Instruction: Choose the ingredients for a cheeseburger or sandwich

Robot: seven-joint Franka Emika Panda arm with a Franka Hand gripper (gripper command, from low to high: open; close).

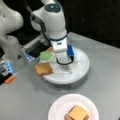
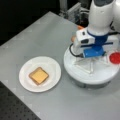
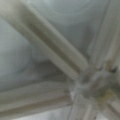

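Note:
My gripper is lowered into the white sectioned tray, near its middle dividers; its hand hides the fingertips in both front views. In the tray lie a green leaf and a red disc. A brown toast square rests on the tray's left rim in a front view. On the white paper plate sits the sandwich, brown toast with a yellow cheese square on top. The patty is hidden.
The arm's grey base stands at a front view's left, with an orange piece beside it. The grey table ends at a dark perforated edge at a front view's bottom left.

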